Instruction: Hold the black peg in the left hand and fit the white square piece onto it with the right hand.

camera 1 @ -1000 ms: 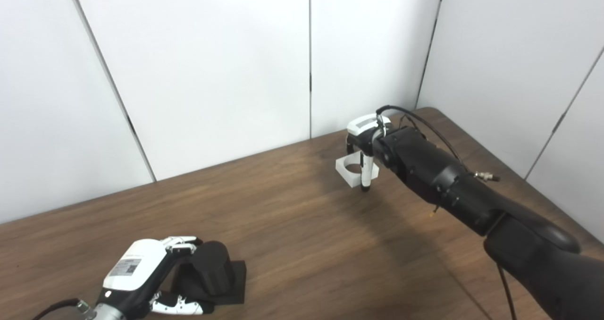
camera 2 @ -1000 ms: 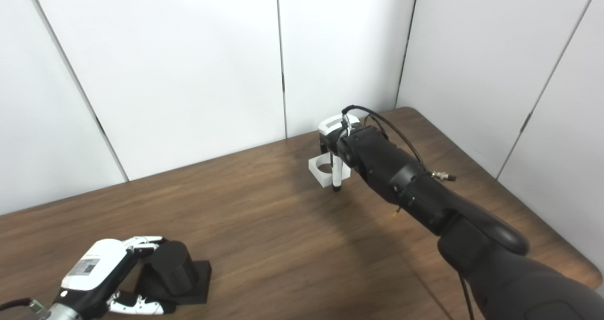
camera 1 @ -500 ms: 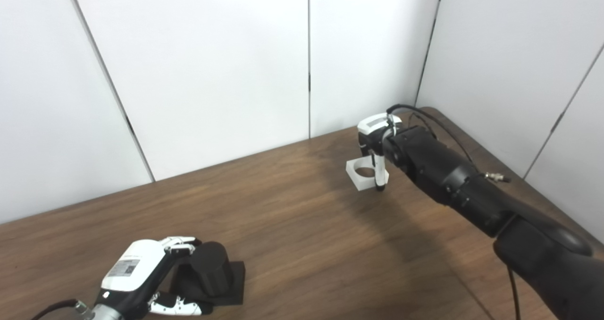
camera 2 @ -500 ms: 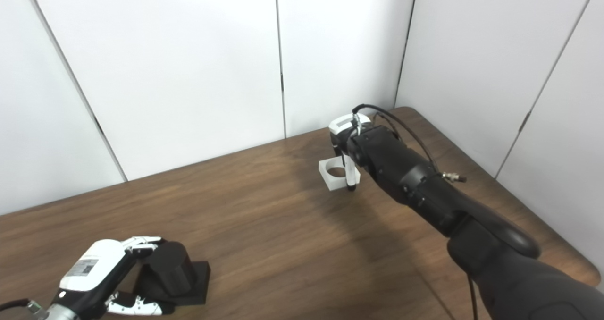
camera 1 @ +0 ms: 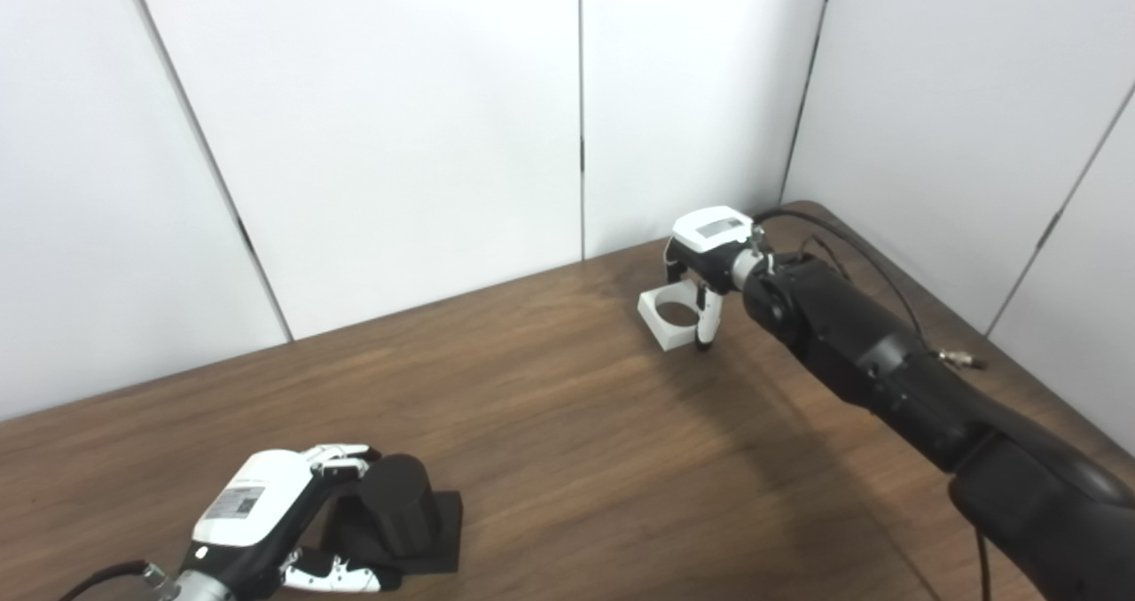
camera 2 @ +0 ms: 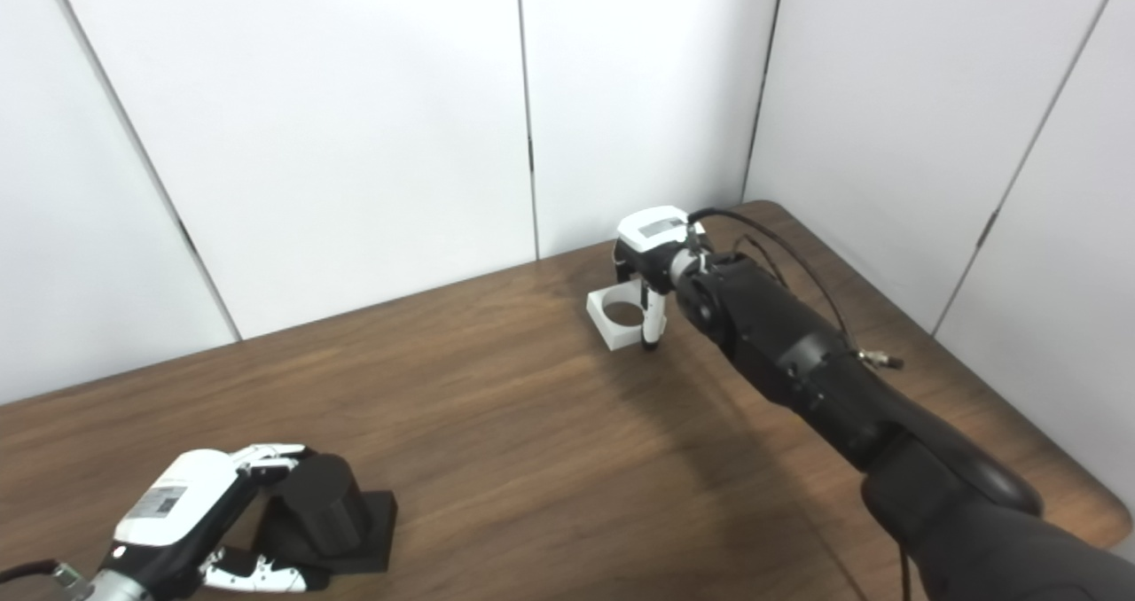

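The black peg (camera 1: 396,495), a short cylinder on a square black base, stands on the table at the near left. My left hand (camera 1: 266,521) wraps it from the left, fingers over the top and thumb low at the front. The white square piece (camera 1: 661,322), with a round hole through it, sits at the far right of the table. My right hand (camera 1: 705,255) is over it, with its fingers down behind the piece and its thumb (camera 1: 707,317) against the near right side. I cannot tell whether the piece rests on the wood or is just off it.
The brown wooden table (camera 1: 576,450) stretches between the two hands. White wall panels (camera 1: 399,140) close the back and right sides, close behind the right hand. The table's right edge (camera 2: 1046,459) runs near the right forearm.
The right hand with the white piece slid right, then back left, and the wrist turned so the white back of the hand faces up. The left hand and peg stayed still.
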`<state>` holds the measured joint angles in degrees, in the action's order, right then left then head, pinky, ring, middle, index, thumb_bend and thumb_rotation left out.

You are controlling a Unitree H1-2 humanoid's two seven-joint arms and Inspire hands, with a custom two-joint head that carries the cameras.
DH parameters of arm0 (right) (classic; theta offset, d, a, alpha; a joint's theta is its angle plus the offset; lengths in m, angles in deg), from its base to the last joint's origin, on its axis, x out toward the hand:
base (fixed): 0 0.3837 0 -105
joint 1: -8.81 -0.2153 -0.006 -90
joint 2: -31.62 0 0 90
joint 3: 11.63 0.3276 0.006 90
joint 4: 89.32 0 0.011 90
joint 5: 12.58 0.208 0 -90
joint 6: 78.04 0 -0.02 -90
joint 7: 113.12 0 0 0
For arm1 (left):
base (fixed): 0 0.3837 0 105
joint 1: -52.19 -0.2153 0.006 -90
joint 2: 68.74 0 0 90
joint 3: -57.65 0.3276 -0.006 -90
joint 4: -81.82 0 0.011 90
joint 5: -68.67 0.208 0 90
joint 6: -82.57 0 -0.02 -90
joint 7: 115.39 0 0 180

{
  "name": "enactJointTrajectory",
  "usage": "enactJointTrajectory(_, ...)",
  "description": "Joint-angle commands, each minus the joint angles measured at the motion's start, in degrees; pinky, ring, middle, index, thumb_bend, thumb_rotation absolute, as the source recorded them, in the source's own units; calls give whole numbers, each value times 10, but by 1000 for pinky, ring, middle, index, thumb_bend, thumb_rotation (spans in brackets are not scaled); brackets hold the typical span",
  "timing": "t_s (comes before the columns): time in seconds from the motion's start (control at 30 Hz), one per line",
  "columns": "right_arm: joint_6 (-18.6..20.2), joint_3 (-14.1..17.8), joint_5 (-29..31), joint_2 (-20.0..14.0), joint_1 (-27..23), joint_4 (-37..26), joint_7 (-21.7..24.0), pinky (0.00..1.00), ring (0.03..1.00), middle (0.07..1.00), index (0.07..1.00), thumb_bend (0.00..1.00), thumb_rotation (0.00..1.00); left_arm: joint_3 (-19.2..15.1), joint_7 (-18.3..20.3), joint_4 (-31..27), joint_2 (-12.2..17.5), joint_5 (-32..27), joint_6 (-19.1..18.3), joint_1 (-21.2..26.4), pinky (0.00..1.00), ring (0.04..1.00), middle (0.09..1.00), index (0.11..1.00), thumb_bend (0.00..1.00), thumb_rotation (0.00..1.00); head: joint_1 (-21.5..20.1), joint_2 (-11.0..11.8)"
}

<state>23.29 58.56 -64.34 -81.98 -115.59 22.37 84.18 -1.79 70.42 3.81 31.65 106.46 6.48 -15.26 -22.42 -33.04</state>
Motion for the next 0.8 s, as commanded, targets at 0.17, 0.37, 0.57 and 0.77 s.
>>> enactJointTrajectory(0.17,-25,27,23,-19,-16,-79,-15,942,822,748,479,520,132,22,65,25,12,11,-16,-40,730,825,818,491,524,63,46,-11)
enactJointTrajectory(0.37,-37,40,47,-23,-11,-145,15,929,815,742,480,521,132,26,73,23,2,17,-34,-38,726,833,826,491,524,67,96,-24)
enactJointTrajectory(0.57,-57,43,64,-25,-8,-204,43,897,806,730,480,524,133,29,76,17,-9,25,-52,-37,734,839,828,491,524,68,145,-39)
enactJointTrajectory(0.77,-80,44,78,-22,-10,-251,76,874,805,729,479,524,134,32,76,20,-19,31,-60,-34,714,838,828,490,524,71,174,-52)
